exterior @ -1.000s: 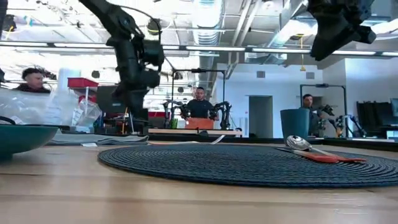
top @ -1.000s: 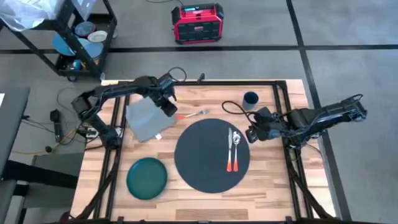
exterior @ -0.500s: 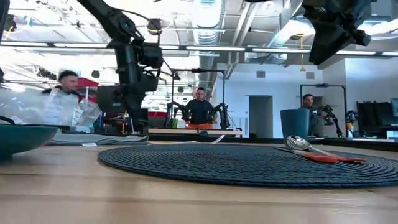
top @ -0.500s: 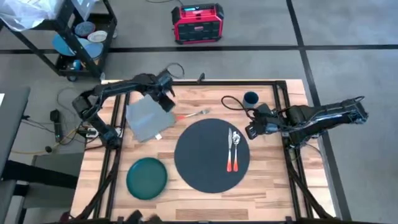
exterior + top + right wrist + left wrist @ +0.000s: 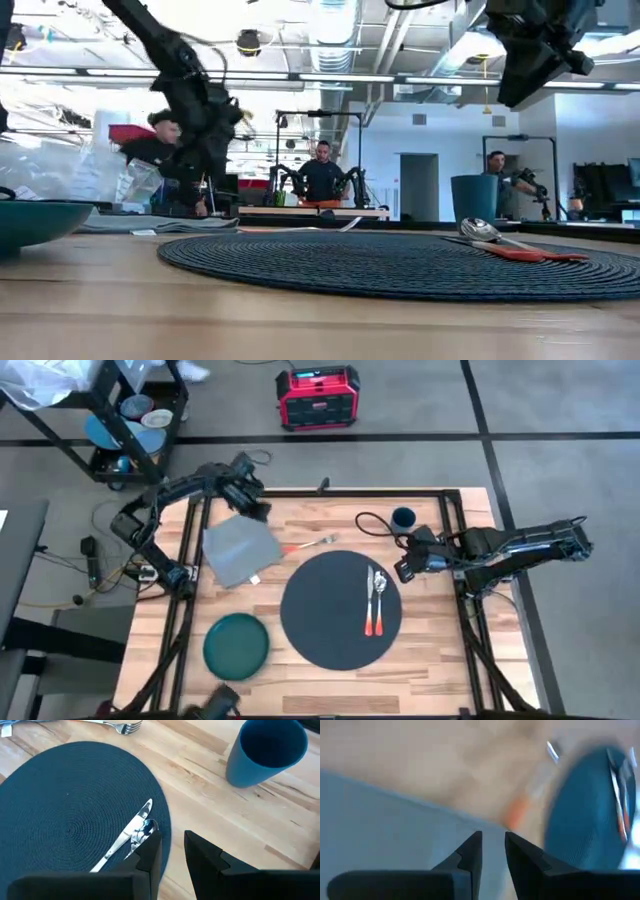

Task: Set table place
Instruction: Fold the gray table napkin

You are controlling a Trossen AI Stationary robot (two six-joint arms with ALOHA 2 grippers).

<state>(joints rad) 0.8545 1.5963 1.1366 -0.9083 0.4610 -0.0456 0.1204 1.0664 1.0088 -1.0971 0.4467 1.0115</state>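
Observation:
The place, a round dark grey mat [image 5: 330,615], lies mid-table. A knife and a spoon [image 5: 375,600] with orange handles lie on its right part. A fork [image 5: 310,544] rests on the wood between the mat and a grey napkin [image 5: 238,550]. A green plate [image 5: 236,645] sits near the left front of the table [image 5: 440,660], and a blue cup [image 5: 403,518] stands at the far right. My left gripper [image 5: 252,510] hovers shut over the napkin's far edge. My right gripper [image 5: 400,570] hangs shut above the mat's far right rim, near the cup.
A black cable [image 5: 372,525] loops from my right arm above the table near the cup. The black frame rail [image 5: 455,550] runs around the table. People and other robot arms show in the room beyond the far edge. Bare wood lies to the right of the mat [image 5: 65,810].
My left gripper has drawn back from over the napkin's far right corner toward the table's far left corner, staying shut. The napkin, fork and other things lie as before. A person has walked past behind the table.

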